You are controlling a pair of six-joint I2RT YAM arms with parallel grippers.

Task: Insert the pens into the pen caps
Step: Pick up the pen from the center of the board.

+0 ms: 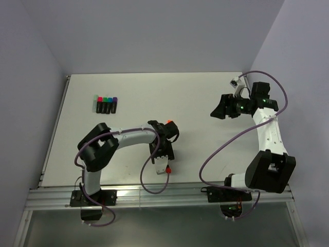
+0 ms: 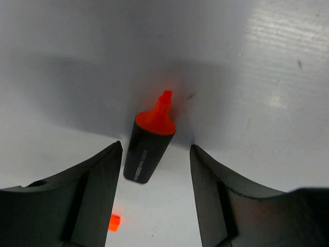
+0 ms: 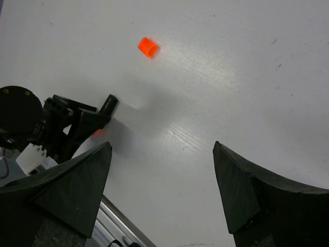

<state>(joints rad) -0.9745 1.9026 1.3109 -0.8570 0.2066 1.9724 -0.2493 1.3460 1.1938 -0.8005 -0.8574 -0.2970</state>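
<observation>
orange-tipped black pen (image 2: pixel 146 149) uncapped; orange cap (image 3: pixel 148 47) lies apart.

White table (image 1: pixel 195 98): four capped pens (image 1: pixel 106 104), orange pen (image 2: pixel 148 150), orange cap (image 3: pixel 148 47).

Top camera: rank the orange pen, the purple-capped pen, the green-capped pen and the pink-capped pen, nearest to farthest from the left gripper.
From the left gripper:
1. orange pen, right between its fingertips.
2. purple-capped pen, right end of the row at far left.
3. green-capped pen, second from that row's left.
4. pink-capped pen, left end.
</observation>
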